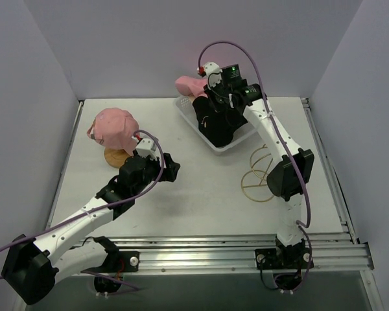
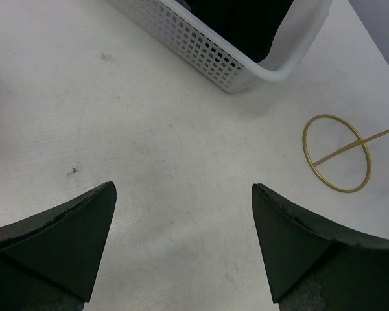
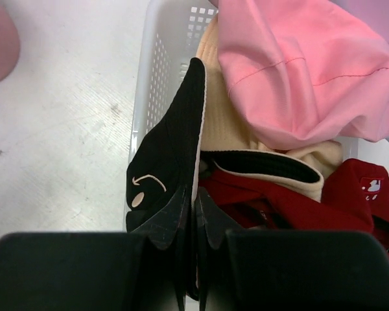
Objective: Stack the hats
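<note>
Reaching from its base at the near right, the right arm is folding sharply at the elbow and holding its wrist above the white mesh basket (image 1: 240, 139) at the far middle of the counter (image 1: 201, 201). Its hand (image 3: 196, 197) is clamping the brim of the black bucket hat (image 3: 172, 152), both fingers pressed together on the upturned edge, while the hat is lying inside the basket against the left wall as the wrist camera sees it. Sharing the basket are the tan bucket hat (image 3: 228, 129), lying just beside the black one, the red cap with white marks (image 3: 350, 197) lying under the tan one, and the pink bucket hat (image 3: 298, 71), which is draping over the far end.

The left arm is stretching diagonally from the near left corner toward the middle, its hand (image 2: 183, 188) hovering over bare counter, fingers (image 2: 65, 240) spread wide and holding nothing, pointing toward the basket. The pink cap (image 1: 113, 125) is sitting on the wooden stand (image 1: 115, 157) at the far left, just beyond the left wrist. A gold wire ring stand (image 1: 258, 184) is lying on the counter beside the right arm's elbow.
</note>
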Available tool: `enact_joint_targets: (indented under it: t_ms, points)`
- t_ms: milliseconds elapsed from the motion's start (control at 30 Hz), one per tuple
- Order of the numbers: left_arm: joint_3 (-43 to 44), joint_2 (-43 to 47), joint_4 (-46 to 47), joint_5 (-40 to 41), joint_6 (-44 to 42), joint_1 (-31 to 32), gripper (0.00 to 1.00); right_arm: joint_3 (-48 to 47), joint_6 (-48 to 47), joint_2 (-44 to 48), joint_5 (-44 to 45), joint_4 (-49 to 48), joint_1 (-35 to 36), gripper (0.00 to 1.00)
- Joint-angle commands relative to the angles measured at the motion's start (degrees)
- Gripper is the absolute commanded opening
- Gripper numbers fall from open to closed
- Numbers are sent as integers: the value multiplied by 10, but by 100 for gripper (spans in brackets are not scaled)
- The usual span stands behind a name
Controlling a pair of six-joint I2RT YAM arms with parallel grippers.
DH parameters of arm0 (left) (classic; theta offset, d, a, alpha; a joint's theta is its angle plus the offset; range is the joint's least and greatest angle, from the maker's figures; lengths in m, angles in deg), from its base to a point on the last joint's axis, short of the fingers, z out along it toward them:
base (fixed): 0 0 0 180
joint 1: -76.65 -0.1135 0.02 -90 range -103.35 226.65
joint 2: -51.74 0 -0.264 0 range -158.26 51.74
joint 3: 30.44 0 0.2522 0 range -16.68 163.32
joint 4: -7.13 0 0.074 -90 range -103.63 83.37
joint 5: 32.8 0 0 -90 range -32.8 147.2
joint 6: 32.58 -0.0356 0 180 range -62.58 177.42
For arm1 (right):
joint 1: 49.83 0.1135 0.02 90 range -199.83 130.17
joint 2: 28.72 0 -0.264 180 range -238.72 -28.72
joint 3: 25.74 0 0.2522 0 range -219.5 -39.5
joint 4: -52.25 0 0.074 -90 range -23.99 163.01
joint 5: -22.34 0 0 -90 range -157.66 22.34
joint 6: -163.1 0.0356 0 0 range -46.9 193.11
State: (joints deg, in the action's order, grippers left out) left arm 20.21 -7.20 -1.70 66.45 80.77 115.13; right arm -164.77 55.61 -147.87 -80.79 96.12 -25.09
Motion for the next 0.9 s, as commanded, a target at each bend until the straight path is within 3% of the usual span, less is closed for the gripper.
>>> enact_joint_targets:
  t_ms: [0, 133, 367, 867]
  points:
    - [18, 8, 9, 9, -9, 2, 94, -27, 38, 47, -24, -29, -5, 0]
    - [19, 7, 9, 9, -9, 2, 94, -30, 76, 57, -40, -44, -23, 0]
    - [19, 5, 9, 11, -9, 2, 94, -45, 112, 59, -165, -58, -49, 0]
    - [18, 1, 10, 14, -11, 2, 94, -85, 169, 64, -230, -84, -54, 0]
